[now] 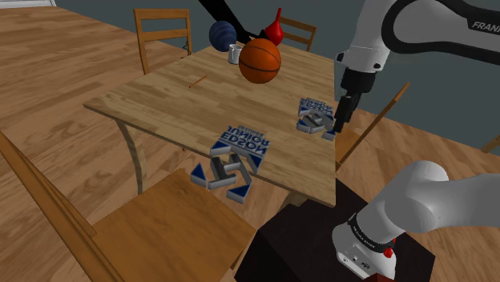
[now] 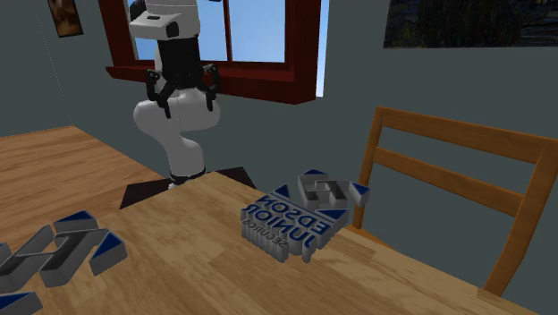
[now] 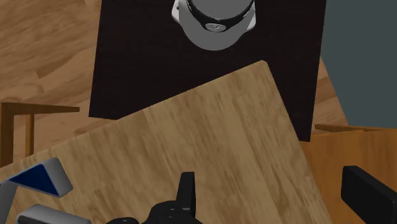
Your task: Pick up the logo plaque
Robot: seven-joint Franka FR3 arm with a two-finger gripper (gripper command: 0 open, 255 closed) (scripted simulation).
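Observation:
Two grey and blue logo plaques lie on the wooden table (image 1: 168, 96). One, lettered EDSON JUNIOR (image 1: 239, 154) (image 2: 300, 215), sits at the table's edge beside a chair. The other plaque (image 1: 316, 115) (image 2: 55, 253) lies near the corner by the stand. My black gripper (image 1: 342, 122) (image 2: 190, 106) (image 3: 277, 191) hangs open above that corner, just beside that plaque and well off the tabletop. Nothing is between its fingers. In the wrist view a blue and grey corner of the plaque (image 3: 41, 180) shows just outside one finger (image 3: 186, 191).
A basketball (image 1: 260, 61), a dark blue ball (image 1: 223, 35), a red vase (image 1: 275, 30) and a small mug (image 1: 235, 54) stand at the table's far end. Wooden chairs (image 1: 164, 32) (image 2: 447, 192) surround the table. The black stand (image 3: 159, 57) sits below the corner.

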